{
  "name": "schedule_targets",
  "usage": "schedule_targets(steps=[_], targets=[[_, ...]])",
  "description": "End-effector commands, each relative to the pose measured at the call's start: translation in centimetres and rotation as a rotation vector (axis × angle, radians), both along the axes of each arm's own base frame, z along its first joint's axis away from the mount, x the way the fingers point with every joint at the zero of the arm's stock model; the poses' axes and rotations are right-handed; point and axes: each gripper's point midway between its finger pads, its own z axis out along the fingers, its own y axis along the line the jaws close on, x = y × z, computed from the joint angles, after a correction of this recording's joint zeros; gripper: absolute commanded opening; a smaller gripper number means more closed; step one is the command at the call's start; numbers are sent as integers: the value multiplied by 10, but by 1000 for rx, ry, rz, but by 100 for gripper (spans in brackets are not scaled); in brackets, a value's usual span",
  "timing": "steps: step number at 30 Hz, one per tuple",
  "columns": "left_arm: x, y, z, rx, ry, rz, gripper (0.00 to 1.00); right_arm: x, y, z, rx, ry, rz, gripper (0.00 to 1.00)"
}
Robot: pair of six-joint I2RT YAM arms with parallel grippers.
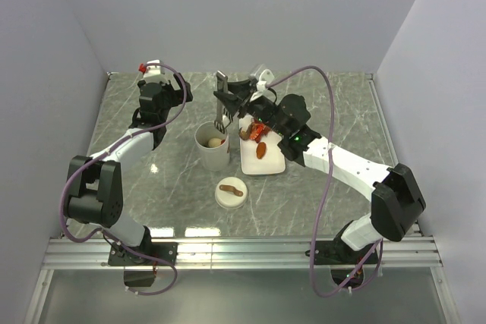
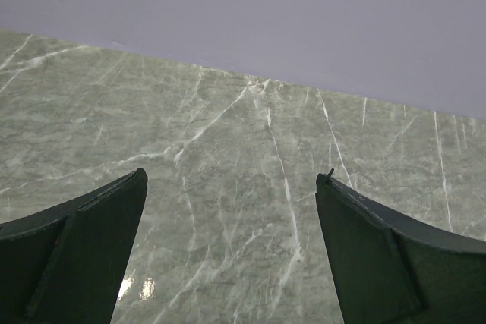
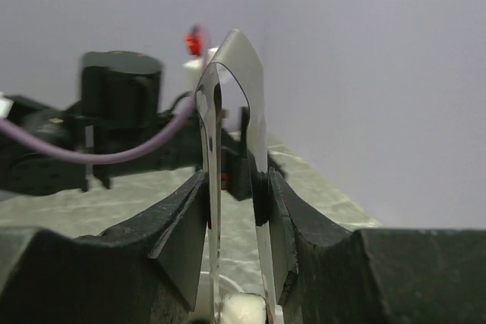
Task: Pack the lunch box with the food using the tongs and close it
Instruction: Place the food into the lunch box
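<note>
The lunch box [image 1: 213, 149] stands open as a tall white cup at the table's middle, with a beige ball [image 1: 215, 142] inside. Its cream lid [image 1: 229, 193] with a brown strap lies just in front. My right gripper [image 1: 228, 99] [image 3: 237, 180] is shut on the tongs [image 1: 221, 115] [image 3: 247, 89], which hang over the cup's far rim. A white piece of food [image 3: 243, 311] sits pinched between the tongs' arms. More food [image 1: 259, 131], red and orange bits, lies on the white plate [image 1: 271, 165]. My left gripper [image 1: 156, 81] [image 2: 235, 176] is open over bare marble at the back left.
The white plate lies right of the cup, under my right forearm. Grey walls close in the table at the back and on both sides. A purple cable [image 1: 323, 119] loops above the right arm.
</note>
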Motion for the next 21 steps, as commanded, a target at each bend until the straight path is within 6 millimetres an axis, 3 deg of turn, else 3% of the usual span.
schedule_targets(steps=[1,8,15,21], targets=[[7,-2,24,-4,-61,-2,99,-33,4,55,80,-102,150,28],[5,-1,27,-5,-67,1,99,-37,16,44,67,-38,261,29],[4,-1,27,-6,-68,1,99,-29,23,43,54,-29,272,42],[4,0,27,-4,-67,4,99,-25,26,43,51,-36,271,47]])
